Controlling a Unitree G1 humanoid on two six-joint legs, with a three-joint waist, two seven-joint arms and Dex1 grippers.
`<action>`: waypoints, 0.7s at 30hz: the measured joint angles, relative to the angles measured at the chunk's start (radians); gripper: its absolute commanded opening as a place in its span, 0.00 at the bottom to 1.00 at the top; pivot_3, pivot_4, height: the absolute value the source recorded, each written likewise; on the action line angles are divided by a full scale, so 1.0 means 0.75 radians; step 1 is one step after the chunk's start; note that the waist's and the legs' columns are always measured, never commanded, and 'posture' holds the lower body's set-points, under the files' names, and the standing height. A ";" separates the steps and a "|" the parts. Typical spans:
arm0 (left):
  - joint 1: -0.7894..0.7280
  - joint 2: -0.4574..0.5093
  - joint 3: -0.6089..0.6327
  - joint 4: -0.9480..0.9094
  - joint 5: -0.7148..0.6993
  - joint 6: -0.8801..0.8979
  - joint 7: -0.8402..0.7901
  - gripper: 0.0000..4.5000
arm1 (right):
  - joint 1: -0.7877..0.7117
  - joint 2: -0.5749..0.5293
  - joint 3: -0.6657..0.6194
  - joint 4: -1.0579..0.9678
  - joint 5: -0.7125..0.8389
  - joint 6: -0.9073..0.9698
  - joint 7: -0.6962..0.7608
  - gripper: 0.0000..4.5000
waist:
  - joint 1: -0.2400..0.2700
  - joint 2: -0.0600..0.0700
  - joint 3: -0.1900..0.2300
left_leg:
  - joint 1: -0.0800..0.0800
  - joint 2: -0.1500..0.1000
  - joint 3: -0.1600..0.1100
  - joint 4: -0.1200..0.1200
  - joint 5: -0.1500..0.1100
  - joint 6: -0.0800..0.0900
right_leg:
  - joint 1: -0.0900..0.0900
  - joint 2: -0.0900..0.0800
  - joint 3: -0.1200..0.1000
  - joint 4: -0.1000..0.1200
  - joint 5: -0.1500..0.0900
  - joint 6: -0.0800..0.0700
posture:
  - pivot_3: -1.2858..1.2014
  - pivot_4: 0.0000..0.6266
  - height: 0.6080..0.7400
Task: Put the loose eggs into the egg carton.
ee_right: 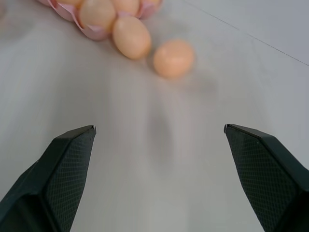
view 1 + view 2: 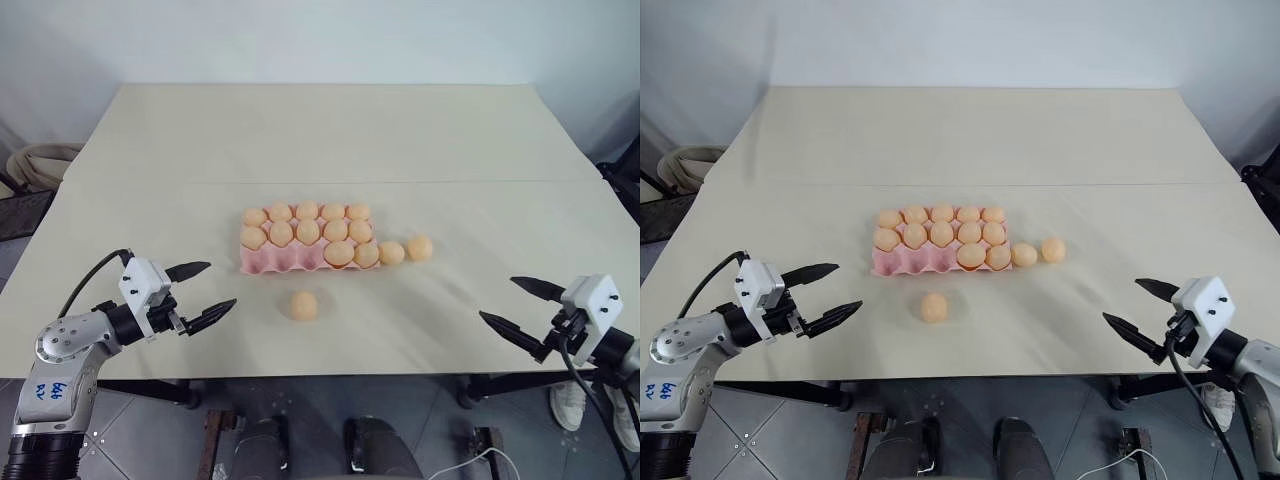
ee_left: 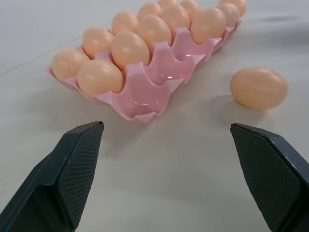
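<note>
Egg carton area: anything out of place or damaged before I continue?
Nothing looks damaged. Three eggs lie loose on the table: one in front of the egg carton, two beside its right end. The carton's front row has three bare cups on the left.

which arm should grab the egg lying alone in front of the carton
Probably left. The lone egg lies nearer the open left gripper, beside the egg carton cups not yet filled. The open right gripper is farther off.
</note>
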 measured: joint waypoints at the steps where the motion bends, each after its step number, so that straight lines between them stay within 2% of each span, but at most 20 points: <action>1: -0.003 0.000 0.000 -0.001 -0.002 0.005 0.000 1.00 | -0.023 0.000 0.020 0.001 0.000 0.004 -0.010 0.99 | 0.000 0.000 0.000 | 0.000 0.000 0.000 0.000 0.000 0.000 | 0.000 0.000 0.000 0.000 0.000 0.000 | 0.52 0.24 1.00; 5: -0.017 0.000 -0.009 -0.025 -0.005 0.031 0.003 1.00 | -0.164 0.002 0.093 0.004 0.008 0.110 -0.079 0.99 | 0.003 0.000 0.000 | -0.001 0.000 -0.001 -0.001 0.000 -0.001 | -0.002 0.000 0.000 0.000 0.000 -0.001 | 0.52 0.24 1.00; 9: -0.026 0.000 -0.012 -0.085 -0.005 0.037 0.015 1.00 | -0.398 0.010 0.220 0.089 0.013 0.337 -0.177 0.99 | -0.002 0.000 0.000 | -0.001 0.000 0.000 -0.001 0.000 -0.001 | -0.003 0.000 0.000 0.000 -0.001 -0.001 | 0.52 0.24 1.00; 15: -0.022 -0.005 -0.032 -0.139 -0.009 0.076 0.032 1.00 | -0.705 0.073 0.396 0.333 -0.083 0.415 -0.267 0.99 | -0.002 0.000 0.000 | -0.003 0.000 0.000 -0.002 -0.001 -0.001 | -0.004 0.000 -0.001 -0.001 -0.001 -0.002 | 0.52 0.24 1.00; 21: 0.008 -0.022 -0.044 -0.221 -0.013 0.091 0.062 1.00 | -0.872 0.141 0.500 0.528 -0.150 0.433 -0.291 0.99 | -0.002 0.001 0.000 | -0.004 0.000 0.001 -0.002 0.002 0.005 | -0.005 0.000 -0.001 -0.002 -0.001 -0.001 | 0.52 0.24 1.00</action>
